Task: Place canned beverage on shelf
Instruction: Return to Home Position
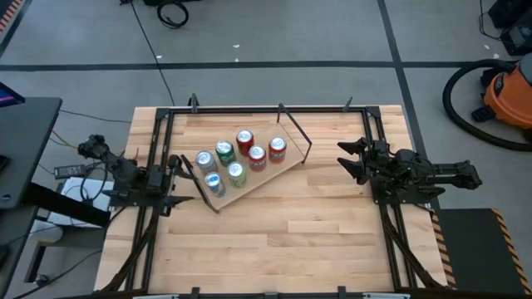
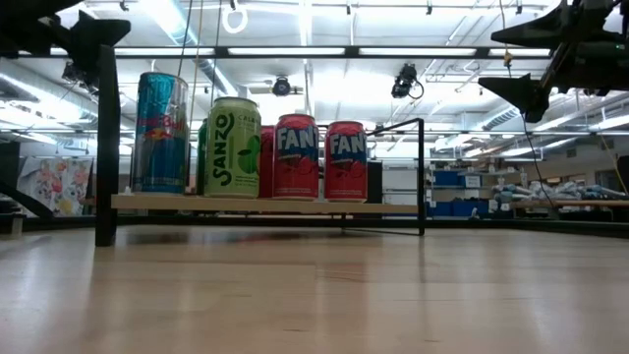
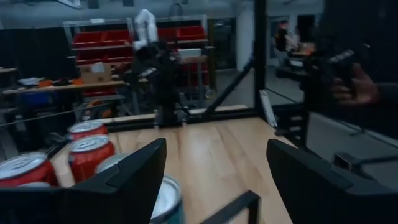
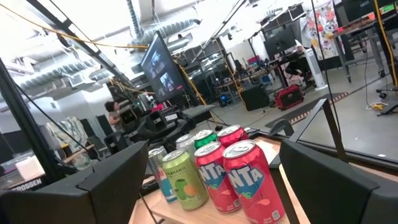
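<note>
Seven cans (image 1: 236, 173) stood upright on the one shelf (image 1: 253, 183), mid-table: three red, two green, two bluish. Probably light, slick and easily dented, so I'd grab mid-body. Left gripper (image 1: 176, 180) and right gripper (image 1: 345, 159) flanked it, fingers spread, holding nothing.

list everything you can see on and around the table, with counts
shelf: 1, light wood with black rod brackets, lying at an angle on the table, left of centre
red cans: 3, red, on the shelf's right part
green cans: 2, one dark and one light green, mid shelf
blue-silver cans: 2, blue and silver, toward the shelf's left end
table: 1, light wood with black frame
vacuum: 1, orange and black, on the floor beyond the table's right side
left gripper: 1, dark, open, by the shelf's left end
right gripper: 1, dark, open, right of the shelf, clear of it
</note>
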`<state>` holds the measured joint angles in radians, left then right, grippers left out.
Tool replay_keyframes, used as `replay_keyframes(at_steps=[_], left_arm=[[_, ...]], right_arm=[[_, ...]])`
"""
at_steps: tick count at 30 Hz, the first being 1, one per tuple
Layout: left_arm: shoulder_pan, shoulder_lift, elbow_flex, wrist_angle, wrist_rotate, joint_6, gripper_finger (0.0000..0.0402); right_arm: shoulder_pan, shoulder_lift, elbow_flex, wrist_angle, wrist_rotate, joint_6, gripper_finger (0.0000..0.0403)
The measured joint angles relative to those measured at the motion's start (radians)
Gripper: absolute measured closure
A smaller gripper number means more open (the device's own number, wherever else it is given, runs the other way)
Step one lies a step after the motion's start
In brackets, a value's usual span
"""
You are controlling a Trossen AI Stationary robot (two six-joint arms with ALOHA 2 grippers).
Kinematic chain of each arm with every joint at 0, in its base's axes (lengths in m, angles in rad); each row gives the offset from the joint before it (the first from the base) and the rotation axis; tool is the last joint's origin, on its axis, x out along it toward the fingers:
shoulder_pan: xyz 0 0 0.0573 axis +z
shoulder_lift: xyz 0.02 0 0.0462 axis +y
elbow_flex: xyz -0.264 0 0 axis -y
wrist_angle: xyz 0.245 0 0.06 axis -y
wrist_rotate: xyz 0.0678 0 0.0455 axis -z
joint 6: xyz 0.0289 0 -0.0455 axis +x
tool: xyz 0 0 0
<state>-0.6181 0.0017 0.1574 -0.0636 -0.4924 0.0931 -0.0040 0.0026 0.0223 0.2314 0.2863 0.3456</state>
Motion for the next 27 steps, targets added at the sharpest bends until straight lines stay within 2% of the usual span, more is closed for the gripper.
replay_keyframes(at_steps=[7,13,19,24,27], left_arm=[[-0.001,0.003,-0.03,-0.028,0.086,0.03,0.0114],[-0.001,0.003,-0.092,0.032,0.245,0.049,0.0114],[-0.001,0.002,-0.1,0.044,0.45,0.045,0.0114],[0.006,0.003,-0.1,-0.06,0.465,0.029,0.0114],[0.006,0.002,-0.1,-0.058,0.517,0.002,0.0114]], right_arm=[[0.0,0.0,0.0,0.0,0.0,0.0,0.0028],[0.0,0.0,0.0,0.0,0.0,-0.001,0.0028],[0.0,0.0,0.0,0.0,0.0,-0.001,0.0028],[0.0,0.0,0.0,0.0,0.0,-0.001,0.0028],[0.0,0.0,0.0,0.0,0.0,-0.001,0.0028]])
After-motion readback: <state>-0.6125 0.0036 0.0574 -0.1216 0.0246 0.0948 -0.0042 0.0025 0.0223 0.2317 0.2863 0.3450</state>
